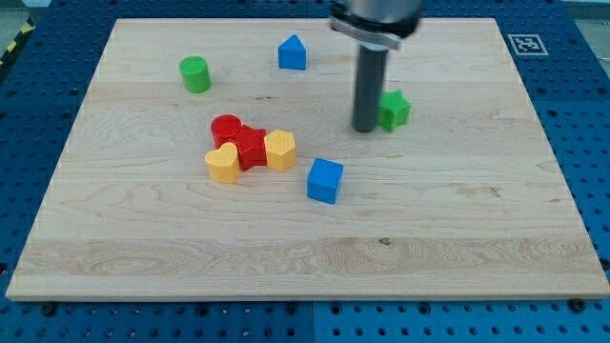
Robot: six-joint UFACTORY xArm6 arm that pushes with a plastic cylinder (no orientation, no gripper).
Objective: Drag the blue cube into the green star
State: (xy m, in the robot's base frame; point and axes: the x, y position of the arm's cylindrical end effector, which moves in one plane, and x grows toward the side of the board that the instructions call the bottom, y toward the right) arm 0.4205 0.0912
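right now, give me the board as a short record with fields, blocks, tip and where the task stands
tip: my tip sits just left of the green star, close to it, contact unclear
blue cube: below and left of the tip, apart from the star, not yet moved in
cluster: red blocks between yellow heart and yellow hexagon, touching
others: green cylinder upper left; blue house-shaped block near the top
surface: wooden board

Pale wooden board (457, 257) resting on a blue perforated surface (591, 143) (regular holes). A square black-and-white marker (526, 44) lies just outside the board's top-right corner; striped tape, possibly, at the top-left edge (17, 43).
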